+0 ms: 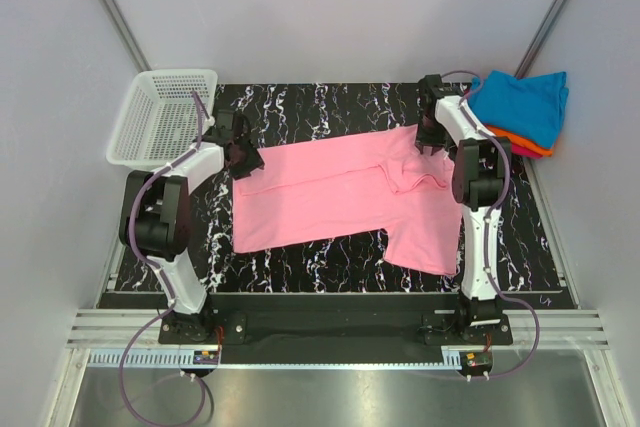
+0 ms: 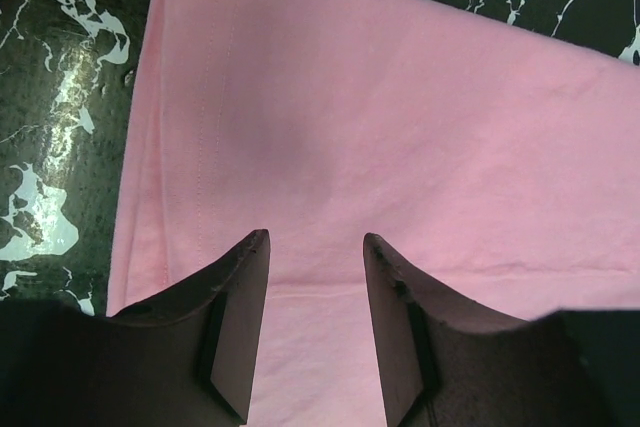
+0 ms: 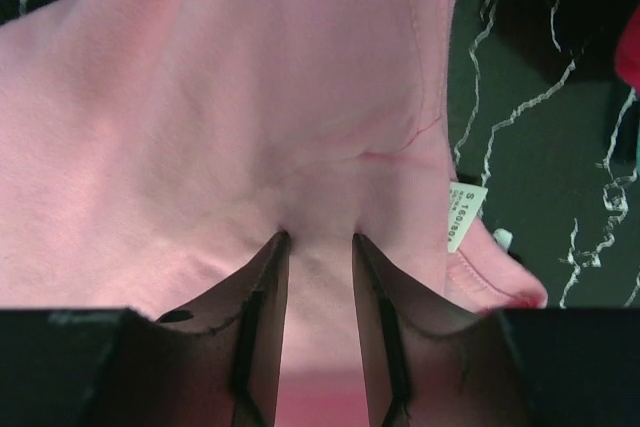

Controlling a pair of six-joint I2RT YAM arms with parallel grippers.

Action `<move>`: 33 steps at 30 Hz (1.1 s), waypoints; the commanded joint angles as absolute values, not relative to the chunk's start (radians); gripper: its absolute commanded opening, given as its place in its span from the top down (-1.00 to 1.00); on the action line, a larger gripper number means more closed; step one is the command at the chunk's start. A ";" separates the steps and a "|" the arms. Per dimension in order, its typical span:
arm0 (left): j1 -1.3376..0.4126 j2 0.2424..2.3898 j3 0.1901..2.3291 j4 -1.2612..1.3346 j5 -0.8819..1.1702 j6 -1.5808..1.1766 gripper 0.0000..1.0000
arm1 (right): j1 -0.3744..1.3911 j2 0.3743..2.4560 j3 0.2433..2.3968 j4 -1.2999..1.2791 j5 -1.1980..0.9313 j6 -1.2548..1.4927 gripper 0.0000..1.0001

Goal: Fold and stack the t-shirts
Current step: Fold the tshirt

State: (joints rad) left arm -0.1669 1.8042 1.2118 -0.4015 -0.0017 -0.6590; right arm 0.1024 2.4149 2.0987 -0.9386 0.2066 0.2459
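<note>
Bright pink soft-cloth t-shirt (image 1: 330,197) lies spread flat across the black, white-veined marbled tabletop (image 1: 300,112), between your two arms; its straight hem end lies toward the left arm and its collar end toward the right; one short sleeve reaches toward the near edge. Your left gripper (image 2: 315,237) sits over the hem end at the far corner; its fingers stand apart with pink cloth showing between them, and you cannot tell whether they pinch the cloth or only rest on it. Your right gripper (image 3: 318,237) is at the collar end; its jaws are part open over the shirt, with creases running in toward the fingertips; a small white neck label (image 3: 465,215) shows just beside it. At the far right corner a folded teal-blue t-shirt (image 1: 525,102) tops an orange t-shirt (image 1: 520,138) in a stack. A white plastic mesh basket (image 1: 130,132) stands at the far left corner, near the left gripper.
</note>
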 commanded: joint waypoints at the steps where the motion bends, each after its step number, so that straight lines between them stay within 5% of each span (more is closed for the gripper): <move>1: -0.176 1.790 1.249 -0.376 0.032 -0.640 0.06 | 0.100 2.256 2.036 -0.939 0.261 0.227 0.23; 20: -0.207 1.703 1.135 -0.374 0.005 -0.634 0.06 | 0.313 1.891 1.473 -0.741 0.025 0.264 0.24; 33: -0.207 1.694 1.137 -0.382 0.002 -0.626 0.05 | 0.313 1.993 1.491 -0.703 0.003 0.247 0.26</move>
State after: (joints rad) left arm -0.2058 1.7397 1.1358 -0.4007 0.0044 -0.6434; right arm 0.3130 1.9793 1.4551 -0.7254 0.0139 0.2565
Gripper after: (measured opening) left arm 0.471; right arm 0.375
